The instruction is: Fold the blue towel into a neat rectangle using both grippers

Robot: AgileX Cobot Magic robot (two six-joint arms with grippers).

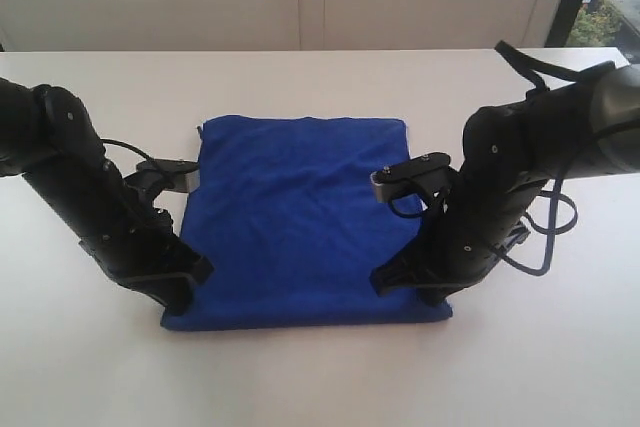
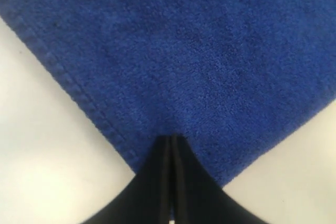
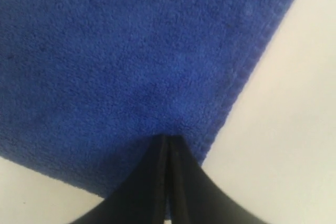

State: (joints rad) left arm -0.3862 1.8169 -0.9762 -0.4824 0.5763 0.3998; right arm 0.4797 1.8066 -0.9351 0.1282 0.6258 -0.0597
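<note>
Left gripper [image 2: 171, 139] and right gripper [image 3: 167, 138] stand on the two near corners of the blue towel [image 1: 300, 217], jaws pressed together, tips touching cloth, table [image 1: 320, 377] beneath

The exterior camera sits high over the near edge of the counter [image 1: 300, 77]. It faces down and across to the far edge, wide enough to hold both arms and the whole blue towel [image 1: 300, 207]. Each wrist camera looks along its own pressed-together fingers from very close. The left gripper [image 2: 171, 141] meets the towel corner toward the counter's near-left corner, and the right gripper [image 3: 167, 140] the one toward the near-right. The exterior view shares both corners.
</note>
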